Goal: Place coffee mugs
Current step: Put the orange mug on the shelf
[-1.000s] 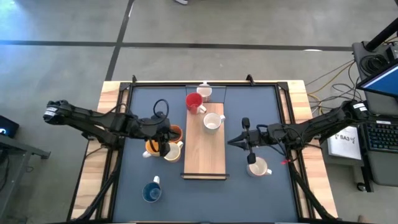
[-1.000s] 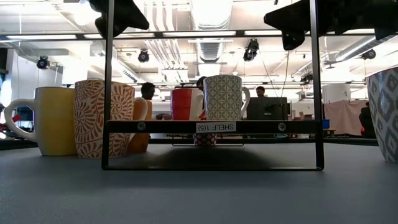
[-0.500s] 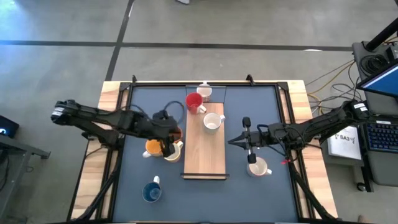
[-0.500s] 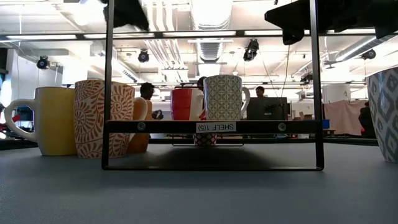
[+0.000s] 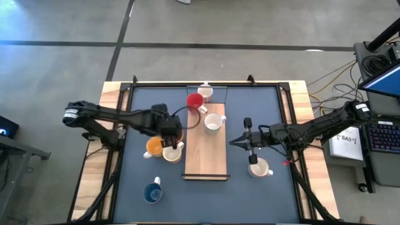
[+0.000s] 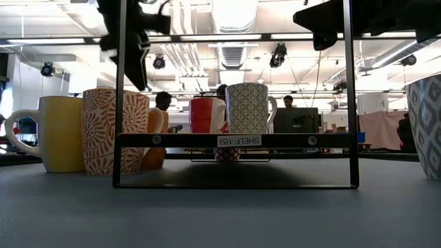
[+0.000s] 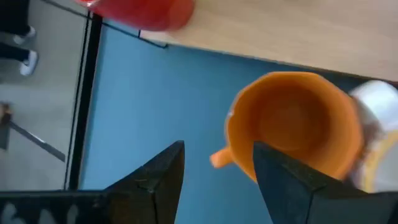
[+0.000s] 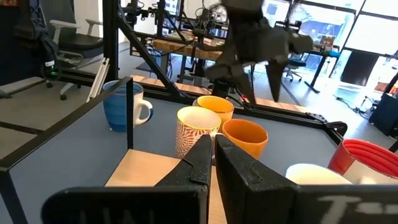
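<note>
High view: left gripper (image 5: 173, 132) hangs over the mug cluster just off the board's (image 5: 206, 159) 9 o'clock edge, fingers spread, nothing between them. Under and beside it sit an orange mug (image 5: 154, 147), a patterned mug (image 5: 172, 152) touching it, and another orange one mostly hidden by the gripper. Blue mug (image 5: 152, 193) sits alone toward 7 o'clock on the mat (image 5: 262, 112). Red mug (image 5: 195, 102) stands at the board's 11 o'clock corner, a small white mug (image 5: 205, 92) just beyond it at 12, a white mug (image 5: 214, 123) on the board's far half. Right gripper (image 5: 234, 142) sits off the board's 3 o'clock edge, fingers pressed together, holding nothing; a white mug (image 5: 259, 169) sits near it toward 5 o'clock. Low view: yellow mug (image 6: 49, 133) and orange-patterned mug (image 6: 114, 131) at 9 o'clock, red mug and a grey-patterned mug (image 6: 248, 108) behind the black shelf frame (image 6: 236, 140), left gripper dark at the top at 11 o'clock. Left wrist view: spread fingers (image 7: 158, 177) above blue mat, orange mug (image 7: 292, 127) just past one fingertip, not gripped. Right wrist view: closed fingers (image 8: 214, 158) pointing at the cluster, blue mug (image 8: 121, 106) apart from it.
</note>
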Action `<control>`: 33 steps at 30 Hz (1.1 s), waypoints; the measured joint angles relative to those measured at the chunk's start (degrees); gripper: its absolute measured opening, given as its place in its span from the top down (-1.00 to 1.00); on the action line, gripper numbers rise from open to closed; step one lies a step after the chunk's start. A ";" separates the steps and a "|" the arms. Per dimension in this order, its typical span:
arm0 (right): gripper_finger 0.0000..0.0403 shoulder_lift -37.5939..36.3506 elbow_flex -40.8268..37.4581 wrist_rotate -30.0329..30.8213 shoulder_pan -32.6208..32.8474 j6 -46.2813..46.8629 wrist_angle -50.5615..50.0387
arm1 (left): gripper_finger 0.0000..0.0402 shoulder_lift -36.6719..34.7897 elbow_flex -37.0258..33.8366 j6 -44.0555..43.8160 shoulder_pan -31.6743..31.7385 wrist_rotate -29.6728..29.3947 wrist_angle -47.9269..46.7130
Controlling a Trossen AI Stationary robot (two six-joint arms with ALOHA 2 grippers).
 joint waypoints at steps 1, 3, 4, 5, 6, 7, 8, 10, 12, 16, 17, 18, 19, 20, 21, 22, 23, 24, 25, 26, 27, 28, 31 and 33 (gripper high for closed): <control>0.95 0.00 0.00 0.00 0.00 0.00 -0.02 | 0.15 -0.07 -0.36 0.80 1.01 0.96 1.00; 0.95 0.00 0.00 0.00 0.00 0.00 -0.02 | 0.18 -0.43 -1.16 2.67 2.68 4.25 3.84; 0.95 0.00 0.00 0.00 0.00 -0.03 -0.02 | 0.19 -0.61 -1.58 3.76 3.52 6.17 5.12; 0.95 0.00 0.00 0.00 0.00 -0.03 -0.02 | 0.21 -0.76 -2.01 4.65 4.31 7.58 6.43; 0.95 0.00 0.00 -0.01 0.00 0.00 -0.04 | 0.22 -0.80 -2.47 5.27 5.16 8.67 7.48; 0.95 0.00 0.01 0.00 0.00 -0.01 -0.04 | 0.23 -0.82 -3.07 5.74 6.05 9.47 8.12; 0.95 0.00 0.01 -0.01 0.00 0.00 -0.11 | 0.25 -0.79 -3.76 6.18 6.84 9.80 8.42; 0.95 0.00 0.00 -0.01 0.00 0.33 -0.56 | 0.27 -0.67 -4.92 7.06 8.12 11.04 9.40; 0.95 0.00 0.00 -0.02 0.00 0.48 -0.97 | 0.30 -0.67 -6.05 7.94 8.91 11.89 10.45; 0.95 0.00 0.00 -0.02 0.00 0.87 -1.62 | 0.36 -0.67 -7.91 8.28 10.00 12.54 11.73; 0.95 0.00 0.00 -0.01 0.00 0.92 -1.58 | 0.38 -0.67 -8.16 8.39 10.09 12.91 12.10; 0.95 0.00 0.00 -0.02 0.00 1.00 -1.57 | 0.41 -0.67 -8.35 8.58 10.10 13.44 12.49; 0.95 0.00 0.00 -0.01 0.00 1.15 -1.59 | 0.43 -0.67 -8.50 8.70 10.06 14.13 12.64; 0.95 0.00 0.00 0.00 0.00 1.42 -1.58 | 0.46 -0.67 -8.57 8.72 10.00 14.24 12.64; 0.95 0.00 0.00 0.00 0.00 1.47 -1.56 | 0.49 -0.67 -8.57 8.72 9.96 14.49 12.78; 0.95 0.00 0.00 0.00 0.00 1.57 -1.57 | 0.53 -0.67 -8.61 8.73 9.99 15.18 12.96; 0.95 0.00 0.00 -0.02 0.00 1.57 -1.57 | 0.57 -0.67 -8.63 8.72 10.06 15.69 13.13; 0.95 0.00 0.00 -0.01 0.00 1.57 -1.57 | 0.60 -0.67 -8.63 8.72 10.09 15.87 13.24; 0.95 0.00 0.00 -0.01 0.00 1.62 -1.57 | 0.63 -0.67 -8.63 8.72 10.16 16.48 13.42; 0.95 0.00 0.00 -0.02 0.00 1.77 -1.57 | 0.66 -0.67 -8.63 8.72 10.18 16.94 13.60; 0.95 0.00 0.00 0.00 0.00 1.85 -1.57 | 0.69 -0.67 -8.63 8.72 10.17 17.00 13.69; 0.95 0.00 0.00 0.00 0.00 1.85 -1.57 | 0.71 -0.67 -8.63 8.72 10.19 17.05 13.66; 0.95 0.00 0.00 -0.01 0.00 1.88 -1.63 | 0.76 -0.67 -8.98 8.62 10.56 17.05 13.93; 0.95 0.00 0.00 -0.02 0.00 1.88 -1.61 | 0.78 -0.67 -9.65 8.53 10.86 17.02 14.54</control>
